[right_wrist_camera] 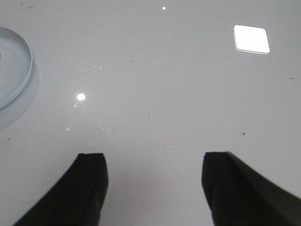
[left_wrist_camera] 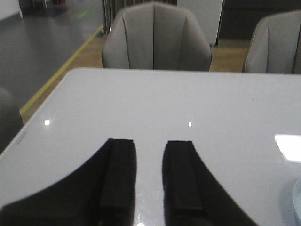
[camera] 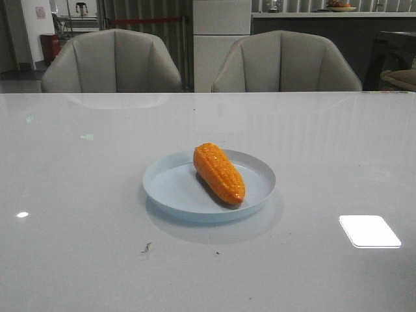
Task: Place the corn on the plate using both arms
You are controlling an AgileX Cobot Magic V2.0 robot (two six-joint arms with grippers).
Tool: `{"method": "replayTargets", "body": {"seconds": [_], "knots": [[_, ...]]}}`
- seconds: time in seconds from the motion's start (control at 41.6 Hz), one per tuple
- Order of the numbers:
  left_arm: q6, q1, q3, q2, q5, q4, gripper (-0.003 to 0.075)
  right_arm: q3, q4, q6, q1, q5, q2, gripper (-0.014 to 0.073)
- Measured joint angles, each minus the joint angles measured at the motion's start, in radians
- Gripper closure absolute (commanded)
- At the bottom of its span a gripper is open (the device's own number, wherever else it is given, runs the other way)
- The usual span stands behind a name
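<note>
Glossy white table (camera: 78, 195) before grey chairs (camera: 110, 62), corn (camera: 219, 173) on plate (camera: 169, 185) only in front view, left gripper (left_wrist_camera: 149, 176) narrowly parted, right gripper (right_wrist_camera: 153, 188) wide open, both empty.

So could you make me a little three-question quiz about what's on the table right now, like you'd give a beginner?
1. True or false: the corn lies on the plate.
2. Which has its jaws farther apart: A) the left gripper, B) the right gripper?
3. Fill in: the plate is pale ____.

Key:
1. True. The corn rests inside the rim, slanted across the plate.
2. B. Both are open and hold nothing, but the right one gapes wider over the bare table.
3. Blue.
</note>
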Motion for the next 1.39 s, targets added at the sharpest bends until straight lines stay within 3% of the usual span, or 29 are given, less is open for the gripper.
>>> {"method": "replayTargets", "body": {"seconds": [0.144, 0.408, 0.576, 0.864, 1.248, 1.393], "knots": [[0.0, 0.0, 0.198, -0.208, -0.139, 0.012, 0.0631, 0.0, 0.0, 0.0, 0.0, 0.0, 0.0, 0.0058], [0.0, 0.0, 0.398, -0.521, -0.114, 0.076, 0.0631, 0.0, 0.0, 0.0, 0.0, 0.0, 0.0, 0.0058], [0.0, 0.0, 0.424, -0.533, -0.133, 0.08, 0.0631, 0.0, 0.0, 0.0, 0.0, -0.002, 0.0, 0.0058], [0.0, 0.0, 0.424, -0.533, 0.065, 0.08, 0.0631, 0.0, 0.0, 0.0, 0.0, -0.002, -0.001, 0.0058], [0.0, 0.0, 0.424, -0.533, 0.079, 0.08, 0.0631, 0.004, 0.0, 0.0, 0.0, -0.003, -0.011, 0.0058], [0.0, 0.0, 0.424, -0.533, 0.079, 0.08, 0.0631, 0.019, -0.009, 0.0, 0.006, -0.003, -0.095, 0.0067]]}}
